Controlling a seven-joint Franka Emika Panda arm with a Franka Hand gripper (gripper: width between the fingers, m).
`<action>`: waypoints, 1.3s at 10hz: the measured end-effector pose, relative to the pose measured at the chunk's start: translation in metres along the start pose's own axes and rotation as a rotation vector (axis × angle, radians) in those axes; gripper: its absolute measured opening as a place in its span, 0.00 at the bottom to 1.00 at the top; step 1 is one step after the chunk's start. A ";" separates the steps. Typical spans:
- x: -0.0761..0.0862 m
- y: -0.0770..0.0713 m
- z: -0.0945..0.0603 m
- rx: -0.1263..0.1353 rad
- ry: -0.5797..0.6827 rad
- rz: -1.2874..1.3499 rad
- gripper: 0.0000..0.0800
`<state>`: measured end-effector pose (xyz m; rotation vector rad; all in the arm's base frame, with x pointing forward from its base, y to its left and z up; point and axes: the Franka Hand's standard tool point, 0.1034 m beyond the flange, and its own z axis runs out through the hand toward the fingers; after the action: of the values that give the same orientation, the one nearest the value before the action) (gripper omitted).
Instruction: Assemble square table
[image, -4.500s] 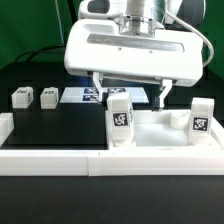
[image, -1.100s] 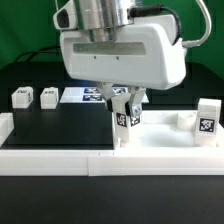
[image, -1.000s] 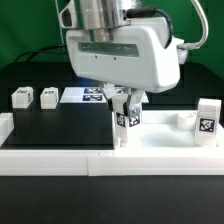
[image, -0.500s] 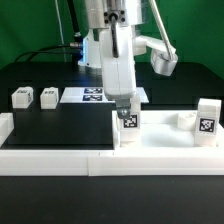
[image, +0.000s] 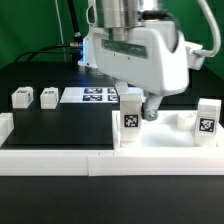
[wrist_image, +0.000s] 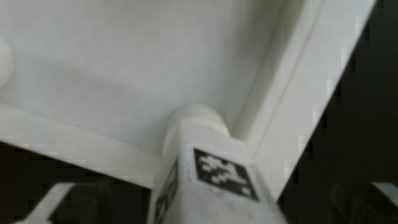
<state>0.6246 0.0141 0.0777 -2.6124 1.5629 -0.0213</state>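
Note:
The white square table top (image: 172, 141) lies on the exterior view's right. One white tagged leg (image: 131, 119) stands upright in its near corner socket on the left. My gripper (image: 137, 104) is right over this leg, with one finger (image: 150, 109) showing beside it. In the wrist view the leg (wrist_image: 221, 172) stands in the tray's corner (wrist_image: 125, 90), between my jaws, with a dark gap on each side, so the gripper (wrist_image: 217, 208) looks open. A second leg (image: 207, 115) stands at the top's right side. Two loose legs (image: 20, 97) (image: 48, 96) lie far left.
The marker board (image: 95, 96) lies flat behind the black mat (image: 60, 125). A long white border rail (image: 60, 160) runs along the front and up the left side. Dark cables hang at the back.
The hand has turned about the upright leg from a broad-side pose through edge-on to a slanted pose. The fingers that pinched the leg now stand apart from it. The leg stays in its corner.

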 end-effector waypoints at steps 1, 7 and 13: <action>0.001 0.001 0.000 0.000 0.000 -0.076 0.80; 0.003 0.000 0.001 -0.033 0.025 -0.873 0.81; 0.006 0.002 0.002 -0.031 0.027 -0.797 0.37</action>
<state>0.6258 0.0085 0.0749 -3.0648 0.4350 -0.0893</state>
